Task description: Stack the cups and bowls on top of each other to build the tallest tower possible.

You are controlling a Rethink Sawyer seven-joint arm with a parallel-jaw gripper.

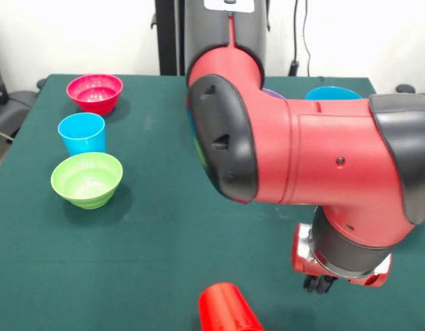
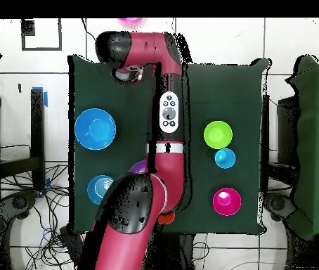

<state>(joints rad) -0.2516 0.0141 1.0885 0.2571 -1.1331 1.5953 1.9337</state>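
Front view showed the gripper (image 1: 320, 283) low over the table (image 1: 157, 234), only dark finger stubs peeping under the wrist; whether it was open or holding anything could not be told. Nearest to it lay the red cup (image 1: 228, 310), just to its picture-left at the bottom edge, apparently tipped on its side, its axis hard to read. That cup looked like the next likely pick, judging from how close it sat. Farther off, 3 pieces sat in a row well apart from the gripper: a green bowl (image 1: 87, 179), a blue cup (image 1: 82, 134), a pink bowl (image 1: 94, 93). Overhead, 2 blue bowls (image 2: 95, 129) sat across the arm (image 2: 164, 155) from that row, a purple piece (image 2: 138, 167) peeping beside the arm.
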